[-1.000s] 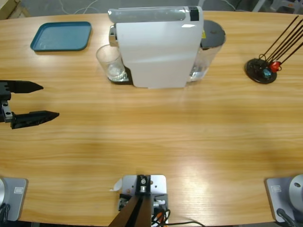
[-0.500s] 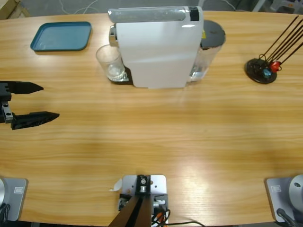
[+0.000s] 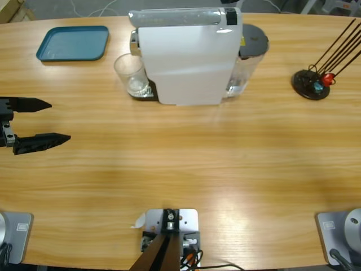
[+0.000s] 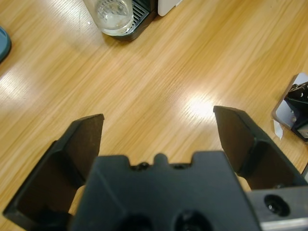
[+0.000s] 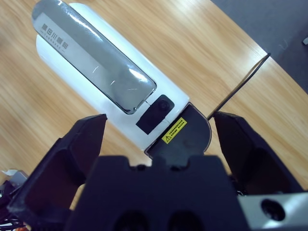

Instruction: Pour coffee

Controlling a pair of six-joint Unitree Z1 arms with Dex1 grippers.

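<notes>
High view: the left gripper comes in from the left edge of the wooden surface, its two black fingers spread wide with nothing between them, pointing toward the middle of the surface and well apart from everything else. Toward the far side stands the big white coffee machine with a grey lid panel along its top and a clear water tank with a dark grey cap at its right end. At the machine's left end a clear drinking glass stands upright on the black drip tray; its bottom looks pale, and no amber-brown coffee can be made out in it from here. A teal tray lies near the far left corner, apart from the glass. Near the right edge a black round base holds several thin dark rods that lean up toward the right, with something red and something blue at their foot. In the left wrist view the gripper is wide open over bare wood, and the glass on the slotted drip tray sits far ahead at the top edge; it appears clear inside. In the right wrist view the right gripper is also wide open and empty, looking down from above onto the coffee machine, with its grey lid, a black button and a yellow warning label beside the dark tank cap.
</notes>
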